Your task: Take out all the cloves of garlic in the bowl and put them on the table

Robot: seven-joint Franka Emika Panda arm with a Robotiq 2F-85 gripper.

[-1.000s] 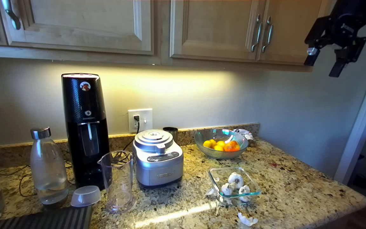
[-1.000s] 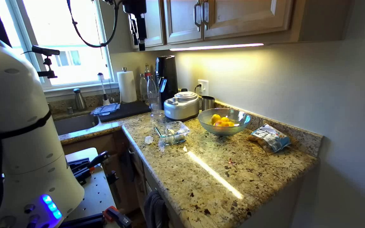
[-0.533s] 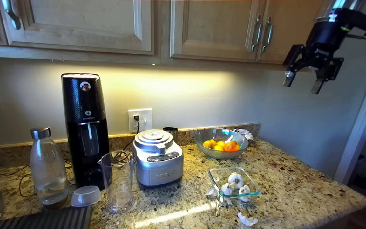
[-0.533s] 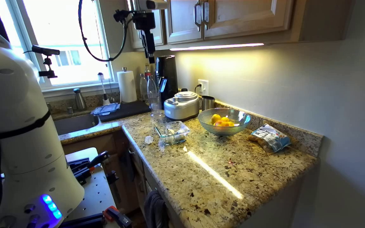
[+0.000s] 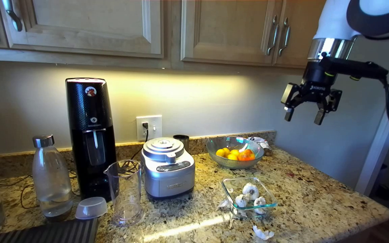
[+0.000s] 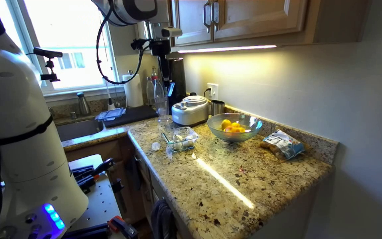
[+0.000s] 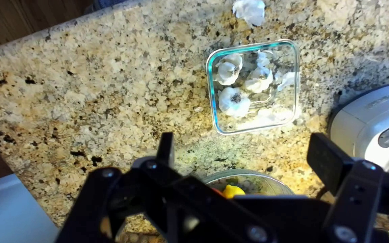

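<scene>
Across the granite surface (image 5: pixel 316 209), everything lies as it did a second ago. My pincer (image 5: pixel 304 116) differs: it hangs lower and nearer the glass bowl (image 7: pixel 253 48), its jaws spread, well apart from it. The bowl stands upright, squarish, so I can't pick a long axis. Inside sit the garlic bulbs (image 7: pixel 230 105), one turning its dark end up to the wrist view.

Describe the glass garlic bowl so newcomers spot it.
On the speckled brown granite countertop, find the silver appliance. To its right in an exterior view, the square clear glass bowl holds white garlic; the larger round bowl holds orange-yellow fruit.
</scene>
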